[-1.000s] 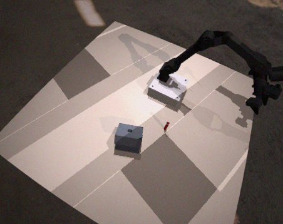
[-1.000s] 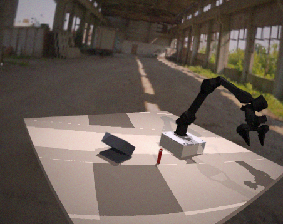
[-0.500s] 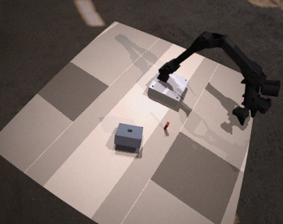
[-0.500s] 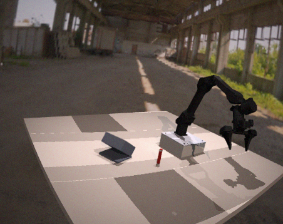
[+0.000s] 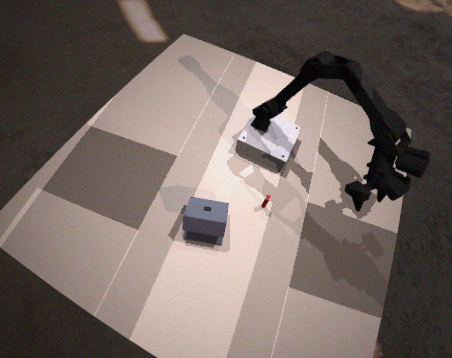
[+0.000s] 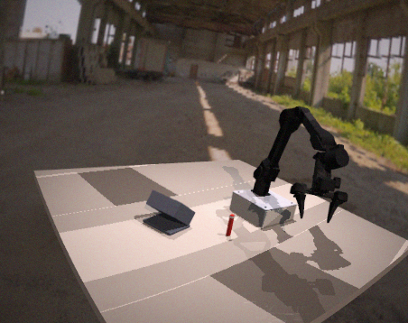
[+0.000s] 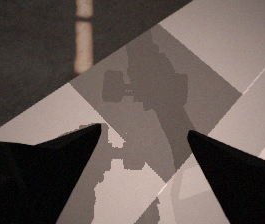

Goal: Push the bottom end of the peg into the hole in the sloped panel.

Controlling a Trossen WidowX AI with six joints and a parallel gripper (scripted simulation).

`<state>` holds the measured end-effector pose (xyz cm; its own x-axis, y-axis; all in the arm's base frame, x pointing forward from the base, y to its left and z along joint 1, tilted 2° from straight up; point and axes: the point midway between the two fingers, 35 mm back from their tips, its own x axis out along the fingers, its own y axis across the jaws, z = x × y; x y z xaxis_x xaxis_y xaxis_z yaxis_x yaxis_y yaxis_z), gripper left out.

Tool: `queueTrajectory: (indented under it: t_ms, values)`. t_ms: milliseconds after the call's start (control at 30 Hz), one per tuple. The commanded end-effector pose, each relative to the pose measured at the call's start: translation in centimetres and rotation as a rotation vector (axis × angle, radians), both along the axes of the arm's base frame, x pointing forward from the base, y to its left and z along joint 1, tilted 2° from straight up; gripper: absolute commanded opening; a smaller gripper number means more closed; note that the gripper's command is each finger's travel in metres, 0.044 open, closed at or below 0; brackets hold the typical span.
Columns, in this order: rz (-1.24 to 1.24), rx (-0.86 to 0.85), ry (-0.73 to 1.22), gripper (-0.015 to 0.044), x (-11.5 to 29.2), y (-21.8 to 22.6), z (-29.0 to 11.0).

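A small red peg (image 5: 266, 201) (image 6: 230, 225) stands upright on the table (image 5: 198, 300) (image 6: 138, 262), between the robot's base and the panel. The grey sloped panel (image 5: 206, 215) (image 6: 170, 207) stands to the peg's left, with one small dark hole (image 5: 206, 208) in its face. My gripper (image 5: 373, 200) (image 6: 315, 217) (image 7: 143, 130) is open and empty. It hangs above the table near its right edge, well to the right of the peg, fingers pointing down. The wrist view shows only the table and shadows between the fingers, with no peg or panel.
The robot's light grey base block (image 5: 275, 142) (image 6: 264, 207) sits behind the peg. The table's right edge is close to the gripper. Dark ground surrounds the table.
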<state>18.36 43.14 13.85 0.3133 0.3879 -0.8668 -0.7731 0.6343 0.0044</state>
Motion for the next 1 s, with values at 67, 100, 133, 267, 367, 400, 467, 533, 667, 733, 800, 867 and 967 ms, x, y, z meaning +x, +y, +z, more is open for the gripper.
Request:
queueTrajectory:
  t_ms: [67,100,133,267,367,400,467,533,667,733,800,867,967]
  values:
    - [-0.058,-0.042,0.034,0.044,2.3,-2.6,-0.9]
    - [-0.068,-0.049,0.04,0.044,2.7,-3.1,-1.1]
    - [-0.078,-0.055,0.046,0.044,3.0,-3.5,-1.3]
    - [-0.12,-0.082,0.072,0.044,4.4,-5.4,-1.9]
    - [-0.152,-0.101,0.092,0.044,5.3,-6.8,-2.4]
    - [-0.162,-0.107,0.099,0.044,5.6,-7.2,-2.6]
    - [-0.184,-0.119,0.113,0.044,6.1,-8.2,-2.9]
    - [-0.205,-0.13,0.127,0.044,6.7,-9.1,-3.2]
    - [-0.247,-0.152,0.158,0.044,7.6,-11.0,-3.8]
    - [-0.268,-0.163,0.173,0.044,8.0,-12.0,-4.1]
    - [-0.289,-0.173,0.188,0.044,8.4,-12.9,-4.4]
    - [-0.31,-0.182,0.204,0.044,8.8,-13.9,-4.6]
    - [-0.341,-0.196,0.228,0.044,9.2,-15.4,-5.0]
